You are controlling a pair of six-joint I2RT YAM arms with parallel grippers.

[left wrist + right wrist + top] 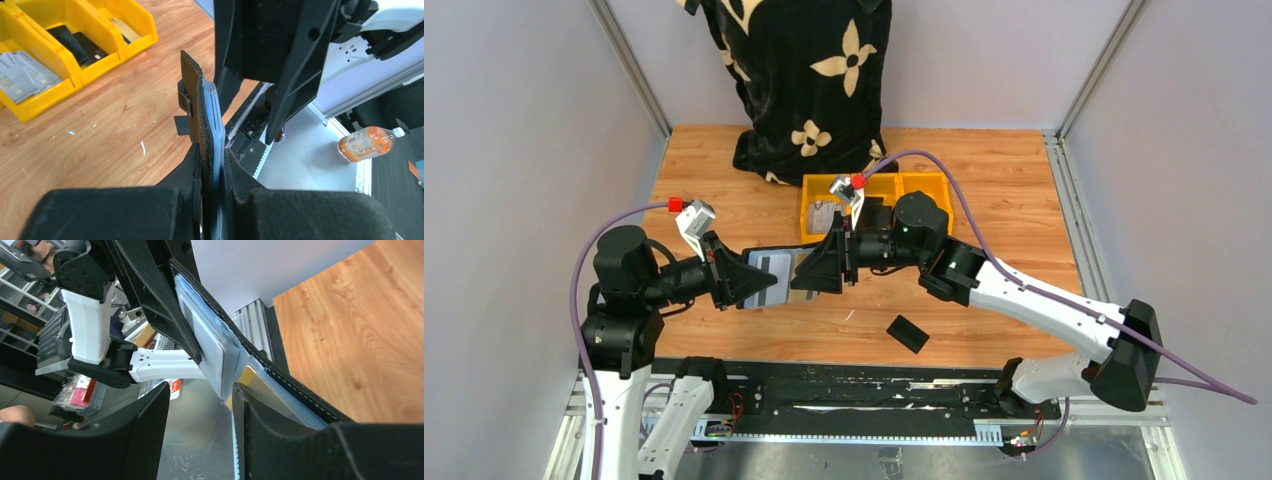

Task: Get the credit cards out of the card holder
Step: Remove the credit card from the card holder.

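The flat black leather-like folding card holder [769,272] was held open and clear of the wood-grain tabletop [1004,180], between your two arms. Your left hand [212,170] was clenched on one end of it, fingers [240,180] pressed against both faces, so your left wrist camera saw it edge-on. Thin pale grey credit cards [212,347] stood partly out of its grey-blue slots, one showing a yellow corner. Your right hand [199,390] was released, jaws apart, with the lowest card corner hanging between them; I could not tell whether a finger touched it.

The tabletop was scuffed with small white flecks, and pale grey walls with metal posts closed it in on both sides. Just beyond the hands stood a row of yellow plastic bins [936,188]; one held more such cards, another dark flat pieces. A small plain black slab [908,333] lay nearer you. A black cloth with cream flowers [804,80] draped over the far edge. The right hand's body blocked much of the left wrist view.
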